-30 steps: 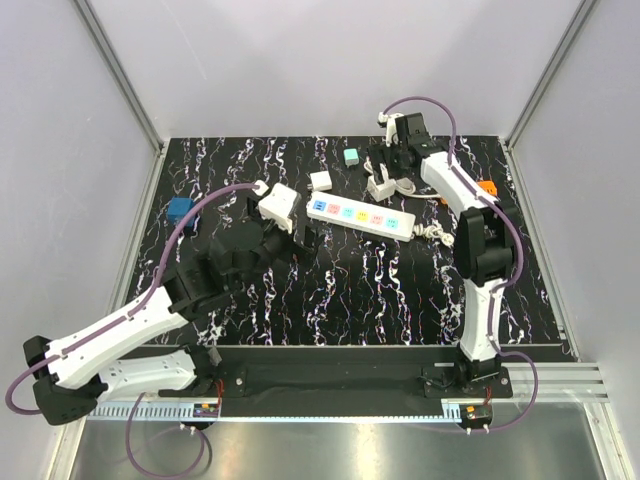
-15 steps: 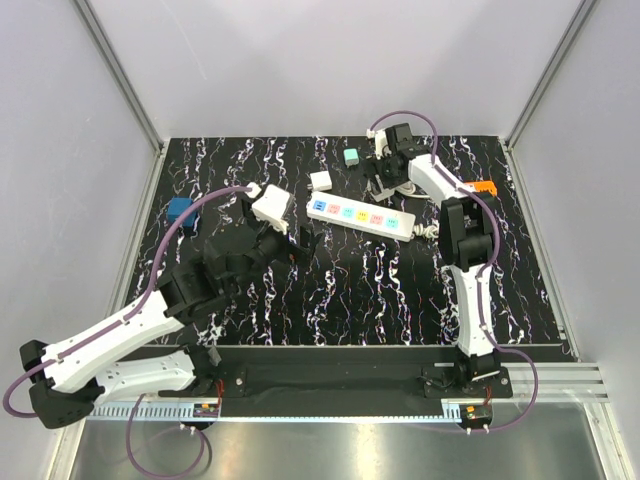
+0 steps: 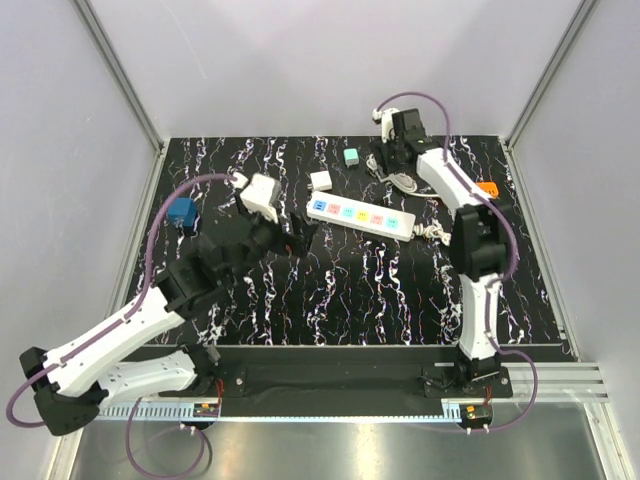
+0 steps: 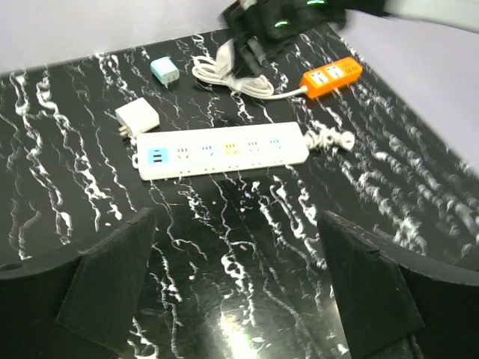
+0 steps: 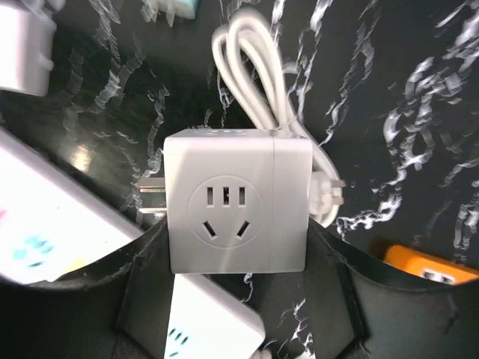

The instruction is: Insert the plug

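Top view. Left pincer (image 3: 300, 236) spread open, high over the black table (image 3: 400, 290), near the blue end of the white strip (image 3: 360, 215). Right pincer (image 3: 386, 160) at the far side, past the strip, next to the white cord (image 3: 402, 181). Plug too hidden here to make out. White charger (image 3: 321, 180) and green charger (image 3: 351, 157) behind the strip. Orange strip (image 3: 487, 187) off to the right, blue box (image 3: 181, 213) off to the left.

Left wrist view. Black fingers (image 4: 112, 277) far apart with nothing between. Strip (image 4: 224, 149) flat on the table ahead, well apart from them.

Right wrist view. Right pincer (image 5: 236, 239) clamped on the plug (image 5: 236, 187), a white cube. Socket face toward the camera, metal prongs (image 5: 150, 196) poking out to the left. Cord (image 5: 262, 67) looped behind the plug. Strip (image 5: 45, 232) down at the left, close to the prongs.
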Robot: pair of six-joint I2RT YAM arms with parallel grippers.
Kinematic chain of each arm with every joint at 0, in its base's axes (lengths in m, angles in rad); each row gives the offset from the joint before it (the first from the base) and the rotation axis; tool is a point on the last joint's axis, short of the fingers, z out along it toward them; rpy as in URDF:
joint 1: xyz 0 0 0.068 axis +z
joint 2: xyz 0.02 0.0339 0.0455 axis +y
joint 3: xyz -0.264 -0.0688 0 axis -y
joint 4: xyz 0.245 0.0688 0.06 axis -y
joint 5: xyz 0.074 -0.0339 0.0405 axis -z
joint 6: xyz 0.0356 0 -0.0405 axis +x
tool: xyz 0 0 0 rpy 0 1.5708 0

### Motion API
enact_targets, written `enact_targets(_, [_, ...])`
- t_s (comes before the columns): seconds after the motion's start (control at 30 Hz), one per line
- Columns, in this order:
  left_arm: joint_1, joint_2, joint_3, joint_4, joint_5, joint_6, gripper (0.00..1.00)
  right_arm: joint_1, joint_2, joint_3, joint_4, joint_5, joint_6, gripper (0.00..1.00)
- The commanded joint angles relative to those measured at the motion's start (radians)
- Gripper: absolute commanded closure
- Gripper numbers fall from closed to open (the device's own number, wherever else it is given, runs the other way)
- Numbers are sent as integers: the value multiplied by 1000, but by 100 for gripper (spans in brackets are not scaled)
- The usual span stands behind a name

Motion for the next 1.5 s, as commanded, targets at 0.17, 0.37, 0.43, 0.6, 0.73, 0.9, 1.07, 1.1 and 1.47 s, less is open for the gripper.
enact_targets(0.17, [228, 11, 68, 16, 333, -256, 6, 159, -596, -452, 423, -16, 10, 100])
enact_targets(0.37, [277, 28, 73, 38, 483, -304, 4, 184, -960, -844, 739, -265, 179, 100])
enact_targets(0.43, [320, 17, 70, 41, 572, -342, 4, 184, -1109, -976, 975, -348, 217, 100])
enact_targets(0.6, [474, -40, 12, 192, 927, -566, 3, 184, -1245, -1031, 958, -554, 332, 100])
enact_targets(0.73, [544, 9, -74, 528, 1199, -889, 5, 184, -1311, -1063, 983, -628, 314, 100])
enact_targets(0.9, [547, 192, -211, 1312, 1342, -1494, 10, 185, -1356, -1127, 1036, -773, 149, 100])
enact_targets(1.07, [533, 295, -186, 1504, 1325, -1619, 6, 213, -1355, -1121, 1068, -780, 89, 100])
enact_targets(1.1, [528, 298, -185, 1504, 1316, -1614, 5, 216, -1353, -1118, 1062, -780, 80, 100])
enact_targets(1.47, [344, 365, -123, 1412, 1272, -1487, 6, 228, -1338, -1089, 1057, -767, 26, 100])
